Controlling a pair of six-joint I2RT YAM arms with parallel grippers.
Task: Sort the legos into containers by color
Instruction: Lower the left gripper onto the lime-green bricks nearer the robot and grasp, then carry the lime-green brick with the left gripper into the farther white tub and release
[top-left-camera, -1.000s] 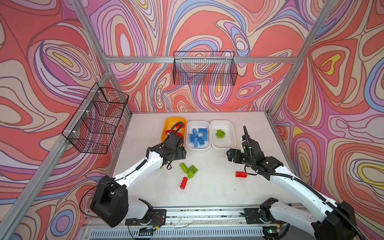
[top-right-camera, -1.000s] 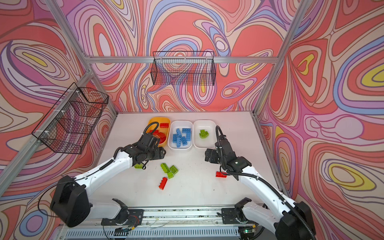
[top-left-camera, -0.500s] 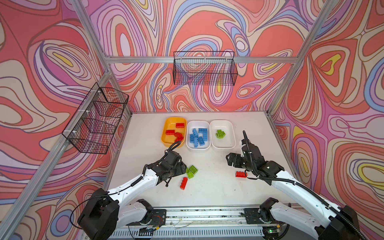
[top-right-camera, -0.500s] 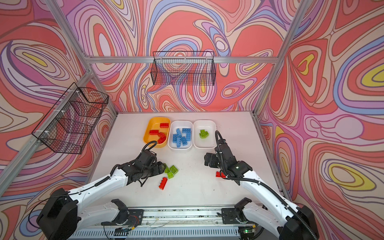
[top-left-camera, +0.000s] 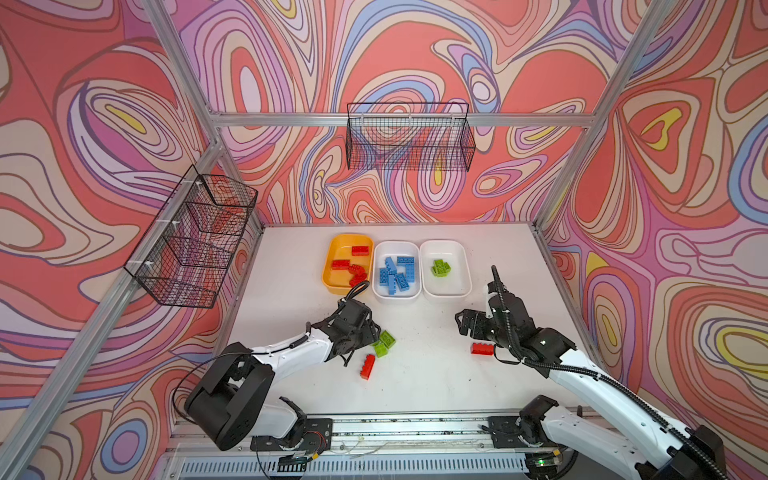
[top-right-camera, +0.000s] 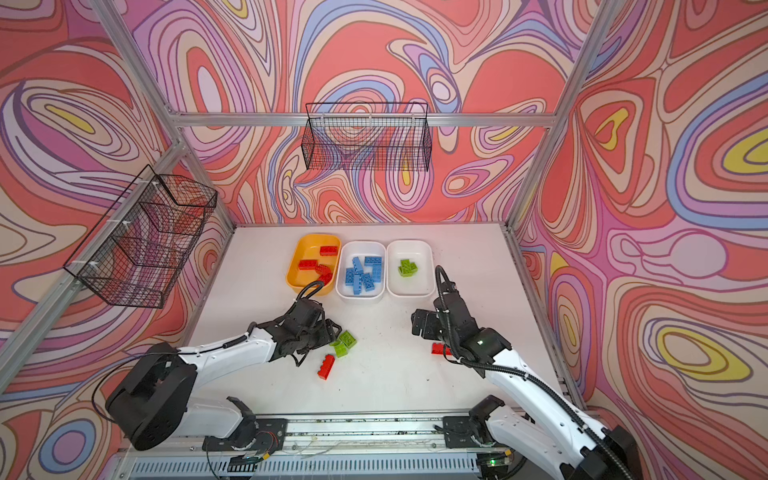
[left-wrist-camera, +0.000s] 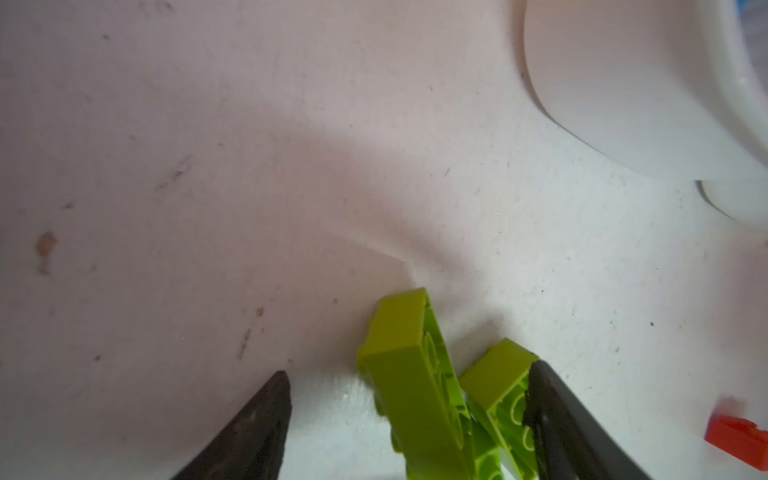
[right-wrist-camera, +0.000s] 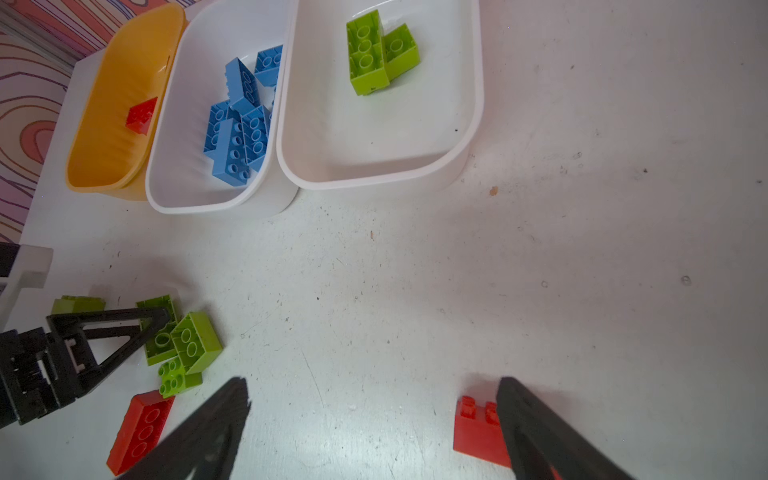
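At 6 o'clock from the blue-brick tub (top-left-camera: 395, 248), left gripper (left-wrist-camera: 409, 370) jaws stand apart around two green legos (left-wrist-camera: 399, 357); centre on one before closing. Right gripper (right-wrist-camera: 372, 380): wide open.

Glossy plastic legos (left-wrist-camera: 399, 332) lie between matt fingers (left-wrist-camera: 257, 424) of the left gripper (left-wrist-camera: 409, 370); smooth plastic tubs (right-wrist-camera: 374, 180) beyond the right gripper (right-wrist-camera: 372, 380); matt, scuffed table (right-wrist-camera: 582, 249); wire baskets (top-left-camera: 409, 141); metal frame (top-left-camera: 291, 119).

Nothing can be read in any view — no word, label, brand, number or sign. The studs on the lime green bricks (right-wrist-camera: 368, 54) in the white tub (right-wrist-camera: 374, 180) are too soft to show any lettering — and so are those on the blue bricks (right-wrist-camera: 237, 137).
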